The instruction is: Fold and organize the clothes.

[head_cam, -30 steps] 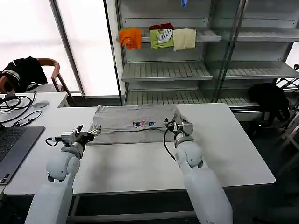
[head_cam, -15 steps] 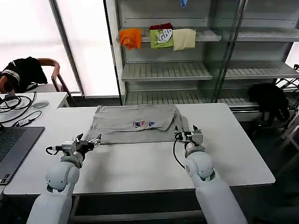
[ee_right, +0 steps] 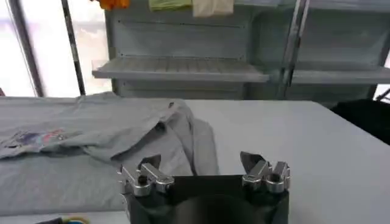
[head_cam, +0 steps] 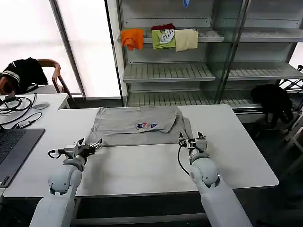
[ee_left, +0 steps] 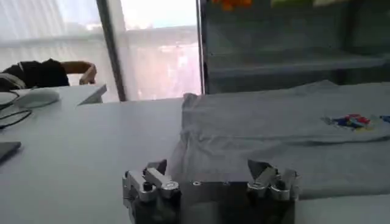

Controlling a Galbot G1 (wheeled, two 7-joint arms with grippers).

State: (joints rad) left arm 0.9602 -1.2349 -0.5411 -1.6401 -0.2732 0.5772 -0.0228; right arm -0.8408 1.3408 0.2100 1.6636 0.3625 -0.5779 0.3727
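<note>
One of the clothes, a light grey shirt [head_cam: 137, 124] with a small multicoloured chest print, lies spread flat on the far half of the white table [head_cam: 142, 165]. Its right sleeve is bunched beside the body [ee_right: 183, 137]. My left gripper [head_cam: 91, 142] hovers open just off the shirt's near left corner, and the cloth [ee_left: 274, 140] lies beyond its fingertips [ee_left: 157, 167]. At the shirt's near right corner my right gripper [head_cam: 190, 136] is open too, nothing between its fingers [ee_right: 251, 161]. The grey cloth [ee_right: 91, 146] stretches ahead of it.
A laptop [head_cam: 14, 146], cables [head_cam: 14, 106] and a mouse [head_cam: 40, 106] sit on the left. Behind them is a chair with a black garment [head_cam: 23, 73]. Metal shelves [head_cam: 165, 71] at the back carry orange, green and cream garments. Another black garment [head_cam: 272, 101] hangs at right.
Both grippers have come down toward the table at the shirt's near corners, the right one also moving right. The shirt stays flat where it lay.
</note>
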